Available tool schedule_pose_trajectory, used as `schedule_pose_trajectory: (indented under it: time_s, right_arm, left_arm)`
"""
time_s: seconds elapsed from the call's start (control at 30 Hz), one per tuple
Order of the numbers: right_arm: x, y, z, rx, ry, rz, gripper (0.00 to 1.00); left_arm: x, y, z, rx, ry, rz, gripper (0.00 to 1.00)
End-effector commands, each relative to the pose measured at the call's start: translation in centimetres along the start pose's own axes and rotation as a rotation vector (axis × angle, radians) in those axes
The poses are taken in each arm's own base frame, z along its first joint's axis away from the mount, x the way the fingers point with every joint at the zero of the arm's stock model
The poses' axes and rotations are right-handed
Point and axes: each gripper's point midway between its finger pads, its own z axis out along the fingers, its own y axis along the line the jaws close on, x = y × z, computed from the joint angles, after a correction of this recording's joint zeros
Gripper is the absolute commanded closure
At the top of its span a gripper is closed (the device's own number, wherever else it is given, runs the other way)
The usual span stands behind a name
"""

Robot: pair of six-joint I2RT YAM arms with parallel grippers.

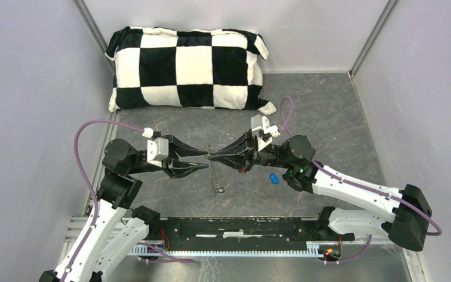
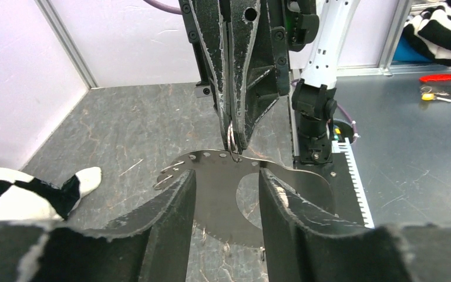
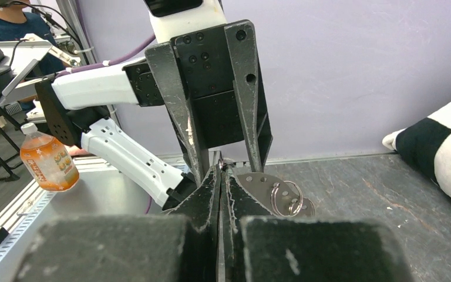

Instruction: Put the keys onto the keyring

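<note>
Keyring (image 1: 211, 173) x1, blue key (image 1: 274, 178) x1, black key (image 1: 219, 189) x1.

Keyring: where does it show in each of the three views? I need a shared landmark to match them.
Top external: keyring, a thin edge-on sliver hanging at mid-table.
Left wrist: keyring, centre of the picture, silvery with holes along its edge.
Right wrist: keyring, just right of centre.
Shared landmark: checkered pillow, at top; lower left; right edge.
</note>
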Motion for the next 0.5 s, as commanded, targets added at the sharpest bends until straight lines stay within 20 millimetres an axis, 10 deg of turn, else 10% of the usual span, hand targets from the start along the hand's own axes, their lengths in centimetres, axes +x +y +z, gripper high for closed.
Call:
schedule_pose_trajectory:
  time_s: [0.0, 0.47]
  right_arm:
    - [-2.3, 0.9, 0.1, -0.040, -0.085, -0.030, 0.99]
    - [-0.6, 0.9, 0.5, -0.059, -0.028, -0.013, 0.99]
  left_arm:
    - [-1.8, -0.7, 0.1, 0.035, -0.031, -0.003, 0.55]
    - [-1.5, -0.4, 0.3, 0.041, -0.018, -0.027, 0.70]
